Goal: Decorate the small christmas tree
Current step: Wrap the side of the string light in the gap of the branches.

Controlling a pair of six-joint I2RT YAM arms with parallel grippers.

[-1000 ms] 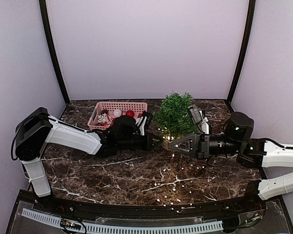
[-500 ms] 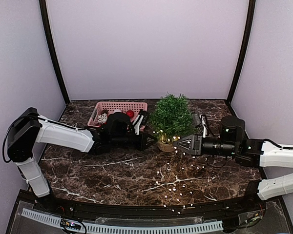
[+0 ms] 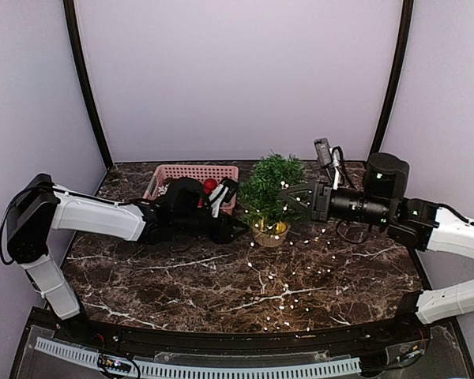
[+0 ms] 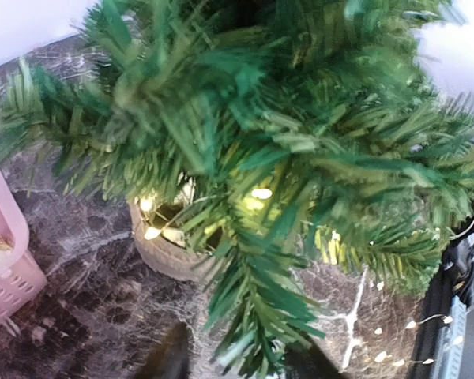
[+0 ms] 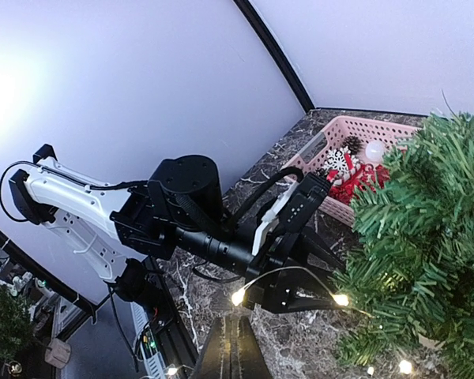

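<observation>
The small christmas tree (image 3: 272, 193) is set near the middle of the tabletop (image 3: 182, 276) beside the pink basket (image 3: 191, 170), the light string (image 5: 238, 297) is pinched in the closed right end effector (image 5: 233, 347), likely to be laid over the branches, and the left end effector (image 3: 234, 227) is seen open near the pot (image 4: 170, 253).

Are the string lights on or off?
On. The string lights glow on the table and inside the small christmas tree.

The small christmas tree (image 3: 273, 192) is standing upright just beside the pink basket (image 3: 189, 168). Small lights (image 4: 261, 193) are glowing near its tan pot (image 3: 270, 234).
</observation>
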